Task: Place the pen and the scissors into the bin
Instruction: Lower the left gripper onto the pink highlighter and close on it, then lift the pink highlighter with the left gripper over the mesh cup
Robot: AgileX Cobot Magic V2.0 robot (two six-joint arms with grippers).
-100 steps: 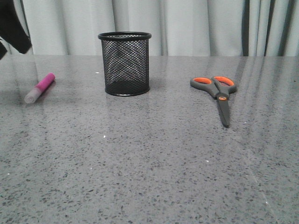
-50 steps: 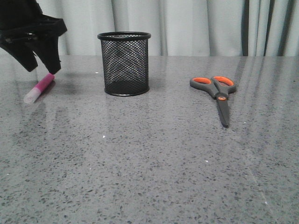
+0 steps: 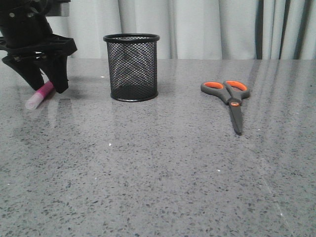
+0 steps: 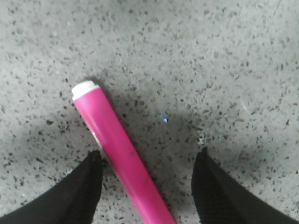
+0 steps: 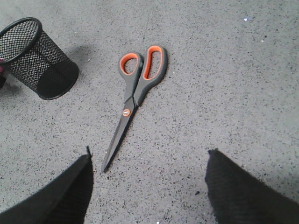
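Between the spread-apart fingers of the left gripper (image 4: 147, 186) lies the pen (image 4: 119, 156) (magenta barrel, whitish end), ungrasped.

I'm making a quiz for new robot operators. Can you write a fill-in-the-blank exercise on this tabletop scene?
1. The left gripper straddles the ____, jaws open.
2. The scissors lie flat on the table with their blades ____.
3. The bin stands upright, holding ____ of the two items.
4. In the front view, the scissors lie to the ____ of the bin.

Missing words: pen; closed; neither; right
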